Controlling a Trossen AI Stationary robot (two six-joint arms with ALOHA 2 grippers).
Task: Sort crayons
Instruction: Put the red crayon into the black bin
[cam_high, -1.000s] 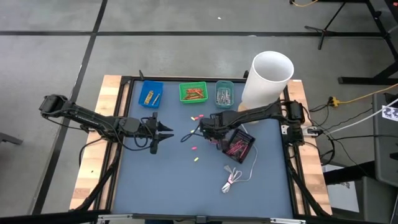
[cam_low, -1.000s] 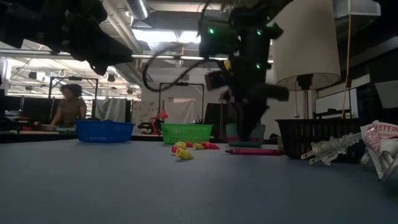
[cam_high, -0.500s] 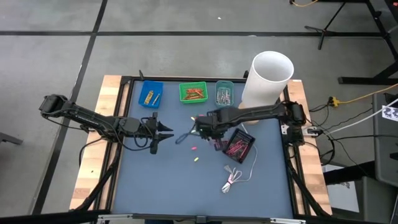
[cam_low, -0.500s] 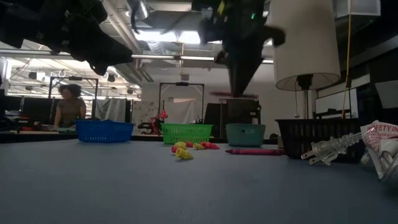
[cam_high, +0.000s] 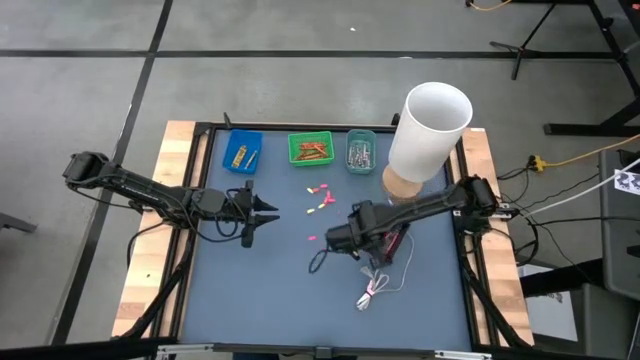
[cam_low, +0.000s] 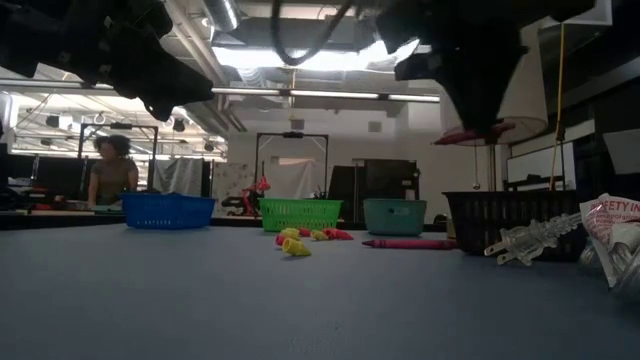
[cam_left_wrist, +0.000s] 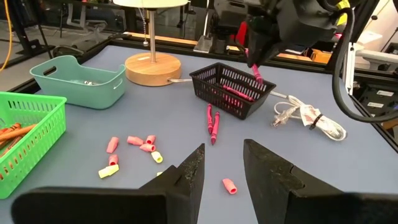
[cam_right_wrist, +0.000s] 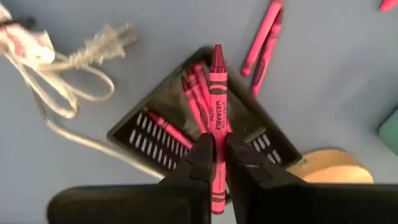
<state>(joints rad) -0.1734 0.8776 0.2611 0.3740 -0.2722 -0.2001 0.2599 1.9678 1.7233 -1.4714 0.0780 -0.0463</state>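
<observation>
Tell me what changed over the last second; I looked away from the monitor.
The right hand, shut on a pink crayon, lifted it from mid-table and swung back to above the black basket. The left hand stayed open in place; trays, loose crayon bits and the cable didn't move.

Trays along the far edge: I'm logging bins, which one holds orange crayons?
The green mesh tray, middle of three; the blue tray and teal tray flank it.

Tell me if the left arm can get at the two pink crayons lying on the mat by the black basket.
Probably yes. The left gripper is open and empty, and the pink crayons lie on bare mat ahead of it. The right gripper, holding a crayon over the black basket, might crowd it.
</observation>
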